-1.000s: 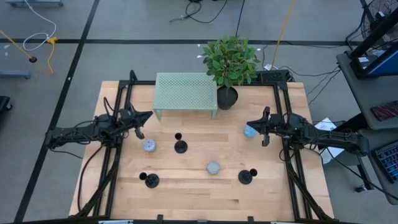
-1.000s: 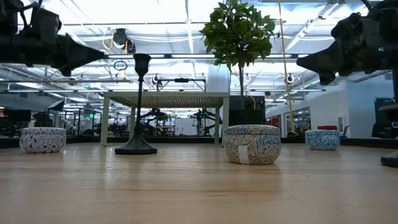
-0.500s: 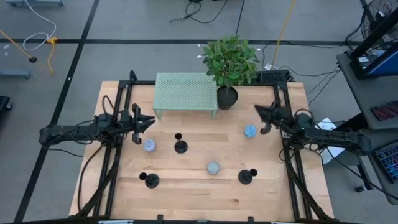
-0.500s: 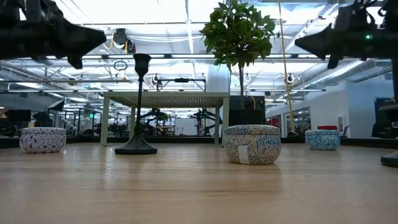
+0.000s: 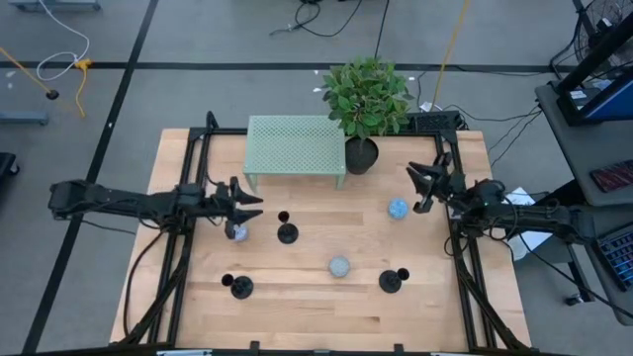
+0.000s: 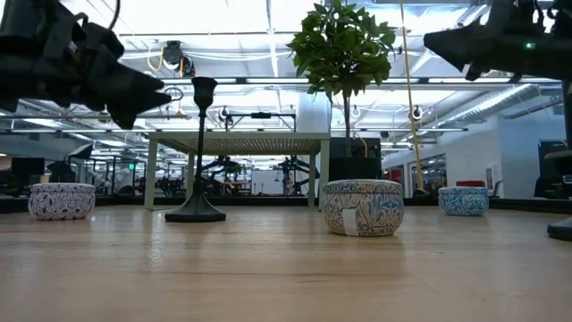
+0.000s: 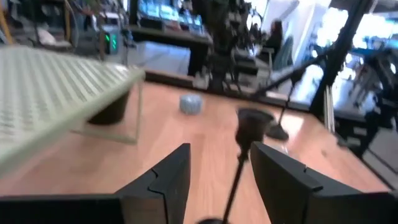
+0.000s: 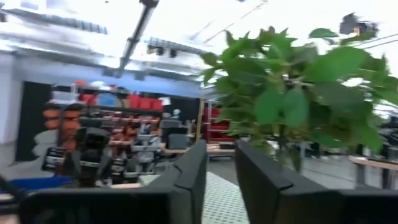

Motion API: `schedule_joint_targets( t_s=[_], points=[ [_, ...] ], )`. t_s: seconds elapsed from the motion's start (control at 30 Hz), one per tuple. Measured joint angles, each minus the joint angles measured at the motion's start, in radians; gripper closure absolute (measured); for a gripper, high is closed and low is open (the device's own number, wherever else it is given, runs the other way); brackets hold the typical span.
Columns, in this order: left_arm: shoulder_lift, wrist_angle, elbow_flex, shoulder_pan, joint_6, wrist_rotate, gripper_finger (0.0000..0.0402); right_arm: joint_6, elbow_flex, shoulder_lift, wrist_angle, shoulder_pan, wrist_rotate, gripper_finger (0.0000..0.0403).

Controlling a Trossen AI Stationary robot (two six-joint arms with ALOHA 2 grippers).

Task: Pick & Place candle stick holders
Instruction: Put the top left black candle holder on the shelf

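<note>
Three black candle stick holders stand upright on their disc bases on the wooden table: one in the middle (image 5: 286, 229), one near left (image 5: 240, 287), one near right (image 5: 393, 280). My left gripper (image 5: 257, 206) is open and hovers just left of the middle holder. In the left wrist view, that holder's stem (image 7: 238, 168) and cup show ahead, between the fingers of my left gripper (image 7: 221, 180), untouched. In the low view this holder (image 6: 198, 152) stands right of my left gripper (image 6: 147, 89). My right gripper (image 5: 419, 186) is open and empty, raised above the table's right side.
Three patterned candle tins sit on the table: one (image 5: 237, 231) under my left gripper, one (image 5: 339, 266) at the middle and one (image 5: 398, 209) at the right. A green mesh rack (image 5: 296, 148) and a potted plant (image 5: 361, 153) stand at the far edge.
My left gripper has reached toward the table's right and slightly nearer, toward the middle holder, tipping down a little. My right gripper has risen and swung toward the far edge. The holders and tins have stayed put.
</note>
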Motion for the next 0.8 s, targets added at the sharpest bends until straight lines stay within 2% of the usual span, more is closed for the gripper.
schedule_joint_targets(
  t_s=[0.17,0.33,0.63,0.8],
  points=[
    [0.184,0.158,0.001,-0.058,0.039,0.0,0.0227,0.007,0.0,0.015,-0.028,0.0,-0.112,0.0252],
    [0.362,0.227,0.056,-0.101,0.045,-0.052,0.0227,0.059,0.0,0.04,-0.037,0.0,-0.198,0.0217],
    [0.688,0.224,0.216,-0.142,0.07,-0.087,0.0227,0.13,0.0,0.072,-0.08,0.0,-0.206,0.0219],
    [0.782,0.225,0.263,-0.147,0.083,-0.124,0.0237,0.128,0.0,0.072,-0.08,0.0,-0.205,0.0224]
  ],
)
